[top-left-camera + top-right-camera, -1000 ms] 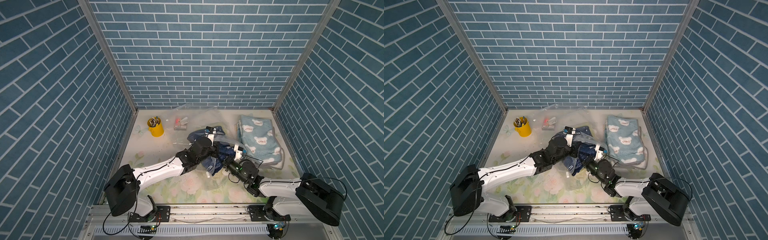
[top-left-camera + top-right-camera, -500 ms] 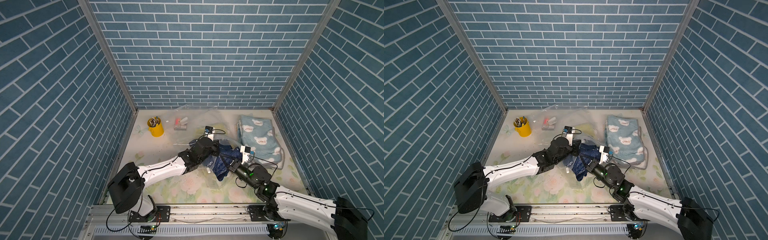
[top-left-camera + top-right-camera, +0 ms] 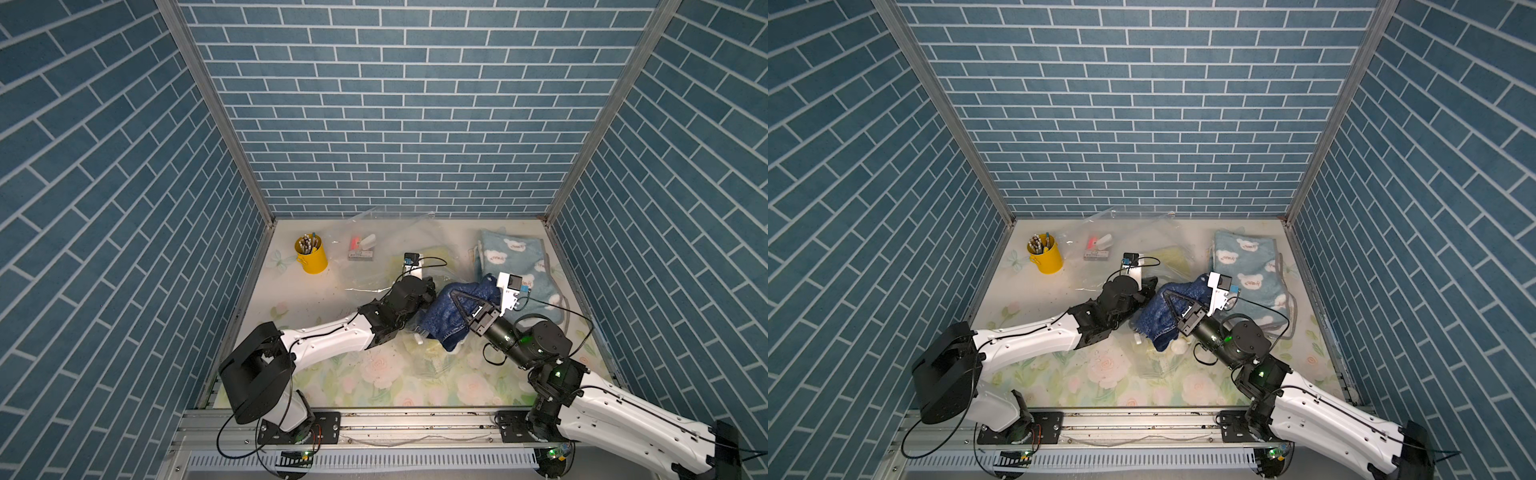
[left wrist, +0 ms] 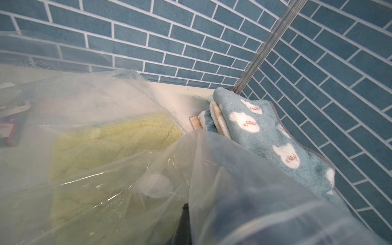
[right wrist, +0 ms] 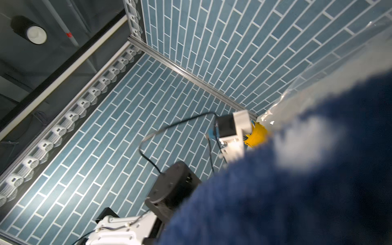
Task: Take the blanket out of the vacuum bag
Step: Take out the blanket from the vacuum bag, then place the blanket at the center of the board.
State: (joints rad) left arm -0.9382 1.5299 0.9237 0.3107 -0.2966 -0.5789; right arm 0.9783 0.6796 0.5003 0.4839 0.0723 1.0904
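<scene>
Entry: navy blanket, part-withdrawn from vacuum bag.
Both top views: right gripper, clamped on navy blanket, has risen and pulled back; left gripper beside it pins the plastic. Left wrist: film bunched over closed jaws. Right wrist: blanket against lens (nearly out, I judge).

The dark navy fuzzy blanket shows lighter blue flecks. The clear crinkly plastic vacuum bag has no tint, and a pale yellow-green fleece cloth shows through it. The light blue folded plush blanket carries white bear faces. The yellow metal pen cup is plain. The cream tablecloth bears pink roses and green leaves. The teal brick-patterned walls have white joints.
</scene>
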